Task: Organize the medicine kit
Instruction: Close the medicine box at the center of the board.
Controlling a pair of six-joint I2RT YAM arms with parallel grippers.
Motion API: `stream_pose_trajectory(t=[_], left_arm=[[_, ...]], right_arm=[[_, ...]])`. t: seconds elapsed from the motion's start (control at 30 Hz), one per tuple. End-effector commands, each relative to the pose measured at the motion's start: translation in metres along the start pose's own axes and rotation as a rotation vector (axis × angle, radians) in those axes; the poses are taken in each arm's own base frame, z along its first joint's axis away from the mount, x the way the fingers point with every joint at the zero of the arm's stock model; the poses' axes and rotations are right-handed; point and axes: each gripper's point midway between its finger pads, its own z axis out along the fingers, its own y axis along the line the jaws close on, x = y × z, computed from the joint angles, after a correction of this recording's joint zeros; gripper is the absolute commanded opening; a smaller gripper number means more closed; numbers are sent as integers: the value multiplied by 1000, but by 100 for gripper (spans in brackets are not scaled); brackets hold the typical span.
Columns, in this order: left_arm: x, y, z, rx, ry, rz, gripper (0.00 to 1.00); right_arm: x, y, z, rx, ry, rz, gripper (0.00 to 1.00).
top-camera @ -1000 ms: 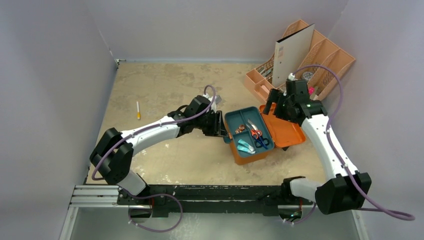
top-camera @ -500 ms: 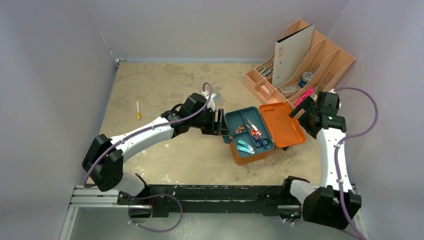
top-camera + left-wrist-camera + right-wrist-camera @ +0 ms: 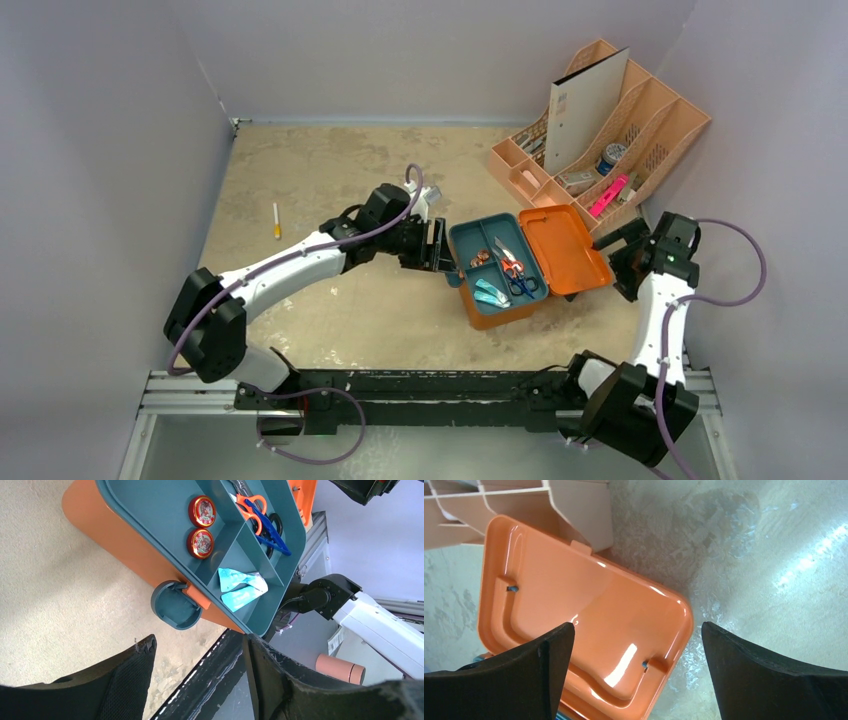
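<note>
The medicine kit (image 3: 495,317) sits right of centre on the table (image 3: 330,170). Its orange lid (image 3: 565,250) is thrown fully open to the right, inner face up. A teal tray (image 3: 468,238) fills the base and hides whatever is under it. In the tray lie two round red tins (image 3: 202,527), orange-handled scissors (image 3: 261,522), blue tweezers, black-handled scissors, cut off at the top of the left wrist view, and pale blue sachets (image 3: 241,586). A silvery tool beside the scissors is too small to name. A grey-blue latch (image 3: 174,605) hangs loose on the kit's left wall.

The left gripper (image 3: 197,640) is just beside the kit's left end, its fingers spread with nothing between them. The right gripper (image 3: 636,625) hovers over the lid's outer corner, also spread wide and empty.

A peach desk organizer (image 3: 655,120) stands just behind the lid, and its corner overlaps the lid's far edge in the right wrist view. It holds an upright folder (image 3: 585,100) and a pink marker (image 3: 607,196). A small white-and-yellow stick (image 3: 276,220) lies well apart to the left.
</note>
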Motion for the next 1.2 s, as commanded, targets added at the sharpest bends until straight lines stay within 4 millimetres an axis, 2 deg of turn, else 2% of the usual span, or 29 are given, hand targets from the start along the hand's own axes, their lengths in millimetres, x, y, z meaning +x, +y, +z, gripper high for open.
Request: stream_pose_trajectory(t=[0.0,0.27,0.57,0.73,1.17], left_arm=[[-8,-6,-1,25,-5,39,63],[-8,-7,6,43,9,38,63],[-10,-8,15,60,28,40,58],[-12,-9,20,72,36,39,56],[-1,2,27,61,71,41,51]], right_arm=[[-4,-12,0,35,-28,82,99],[7,-2,10,-49,41,195,99],[24,-2,16,-115,102,322,99],[25,3,15,-160,109,320,98],[37,18,8,-301,116,296,97]])
